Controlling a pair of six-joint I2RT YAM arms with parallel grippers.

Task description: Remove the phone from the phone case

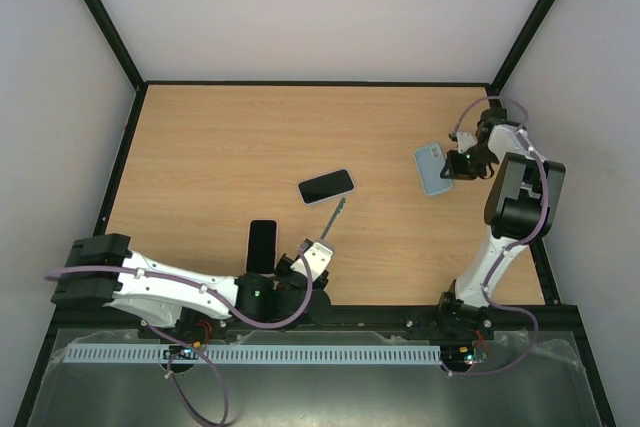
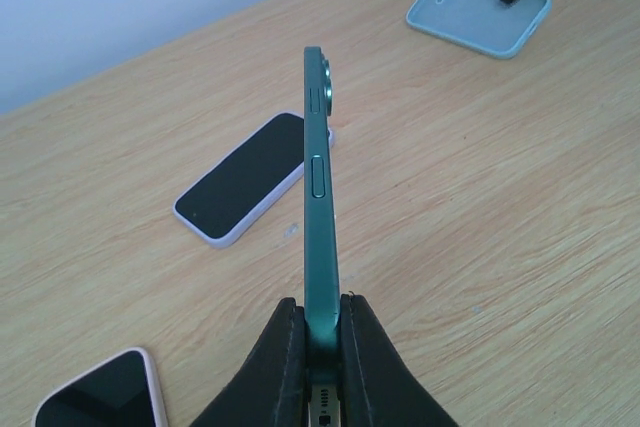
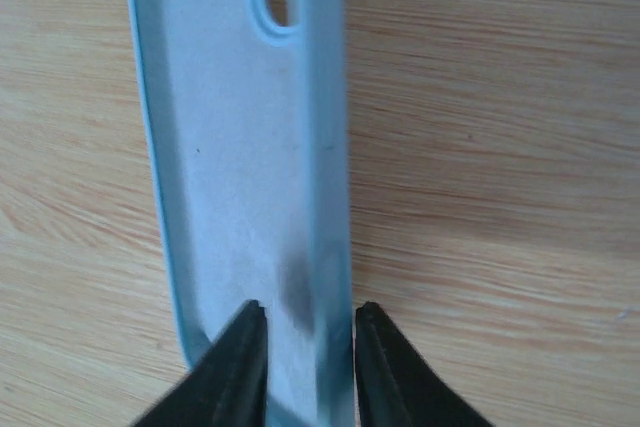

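Green phone (image 2: pixel 318 177) clamped in left end effector (image 2: pixel 320 302); right end effector (image 3: pixel 310 312) slightly parted astride blue case (image 3: pixel 240 147) rim.

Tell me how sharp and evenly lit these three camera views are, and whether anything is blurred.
Top view: even, soft light, no glare, everything sharp. Left wrist view: the green phone is crisp mid-length, the left gripper's fingers clamping it slightly soft. Right wrist view: the blue case blurs along its right rim, with a dark patch by the right gripper's fingers.
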